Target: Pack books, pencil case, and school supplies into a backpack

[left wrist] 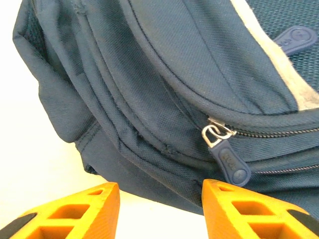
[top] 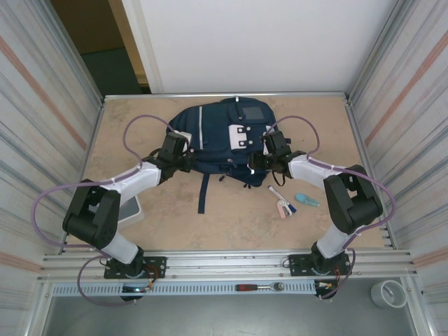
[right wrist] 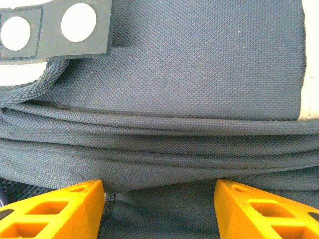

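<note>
The navy backpack [top: 217,136] lies flat at the back middle of the table. My left gripper [top: 183,158] is at its left edge with the orange fingers [left wrist: 89,209] apart, bare table between them, and a blue zipper pull [left wrist: 228,160] just above the right finger. My right gripper [top: 269,159] is at the backpack's right side, its fingers [right wrist: 259,209] pressed onto a thick fold of backpack fabric [right wrist: 164,149]. School supplies lie loose on the table to the right: white-and-pink sticks [top: 282,204] and a light-blue piece [top: 306,200]. The books are out of view.
A white boxy item [top: 131,210] lies by the left arm's elbow, partly covered by it; I cannot tell whether it is the pencil case. A dark strap [top: 202,192] trails from the backpack toward the front. Striped curtains close in both sides.
</note>
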